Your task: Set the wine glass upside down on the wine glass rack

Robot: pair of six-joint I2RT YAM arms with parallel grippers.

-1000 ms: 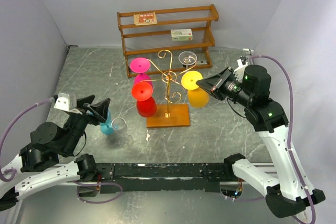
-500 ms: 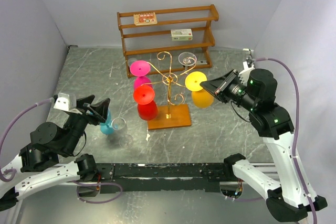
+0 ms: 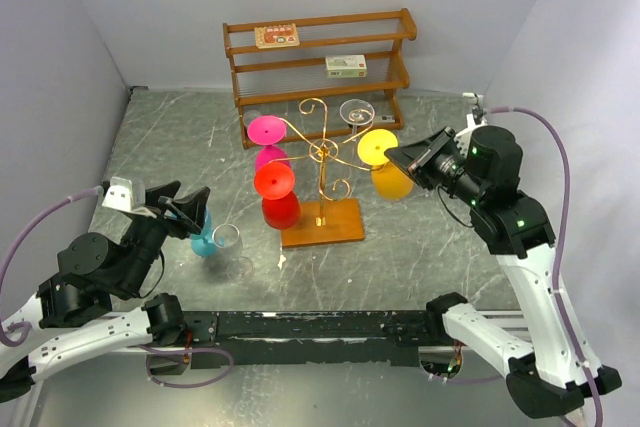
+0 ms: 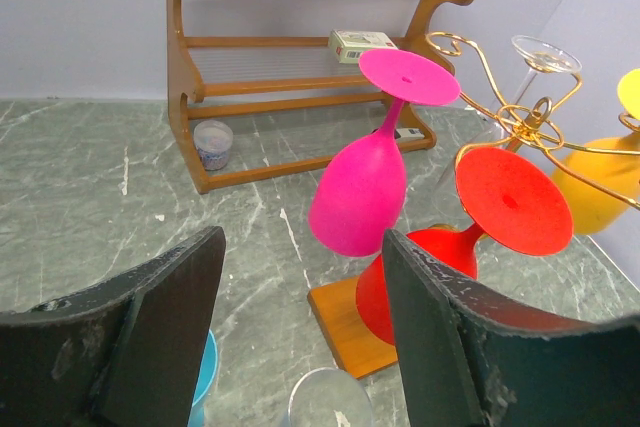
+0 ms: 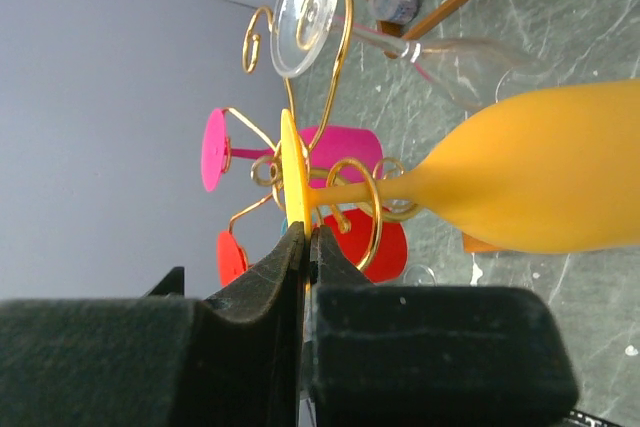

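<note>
The gold wire wine glass rack (image 3: pixel 322 152) stands on its square wooden base (image 3: pixel 321 222) mid-table. My right gripper (image 3: pixel 400 159) is shut on the flat foot of a yellow wine glass (image 3: pixel 390 179), held upside down at the rack's right side. In the right wrist view the yellow foot (image 5: pixel 293 172) is pinched between the jaws and its stem (image 5: pixel 365 193) passes through a gold scroll loop (image 5: pixel 352 209). Pink (image 3: pixel 266 129), red (image 3: pixel 274 182) and clear (image 3: pixel 357 110) glasses hang upside down on the rack. My left gripper (image 3: pixel 195 205) is open and empty at the left.
A blue glass (image 3: pixel 203 239) and a clear glass (image 3: pixel 230 245) stand on the table just below my left gripper. A brown three-tier wooden shelf (image 3: pixel 318 57) with small boxes stands at the back wall. Grey walls close in on both sides.
My right gripper has carried the yellow glass slightly right, bringing its stem into the rack's right scroll arm. The left arm has not moved.
</note>
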